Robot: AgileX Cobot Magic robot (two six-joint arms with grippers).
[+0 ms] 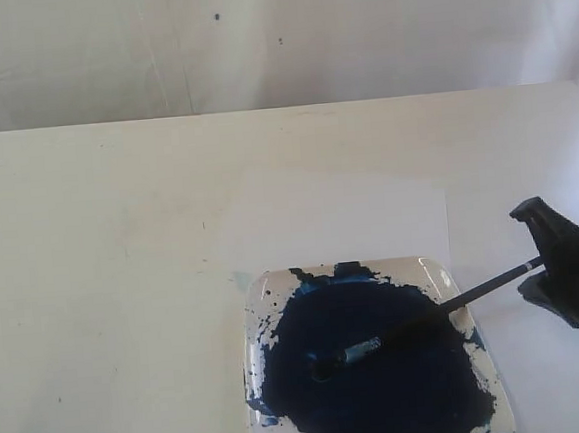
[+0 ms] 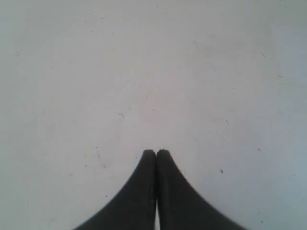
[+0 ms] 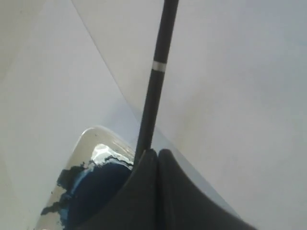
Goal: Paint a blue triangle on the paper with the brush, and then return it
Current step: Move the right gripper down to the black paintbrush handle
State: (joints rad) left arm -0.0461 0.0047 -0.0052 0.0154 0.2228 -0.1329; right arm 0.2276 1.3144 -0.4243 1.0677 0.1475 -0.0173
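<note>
Right gripper (image 1: 534, 257) clamped on the brush (image 1: 476, 290), its tip in blue paint (image 1: 383, 390) on the tray (image 1: 442, 273); left gripper (image 2: 156, 152) closed, empty.

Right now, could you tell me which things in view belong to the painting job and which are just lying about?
In the job: the brush, in the jaws of the right gripper; the paper; the paint tray.
Lying about: the left gripper, jaws shut over the table.

Brush (image 1: 476, 291) tip in tray (image 1: 436, 273), paper (image 1: 349, 212) just behind.
</note>
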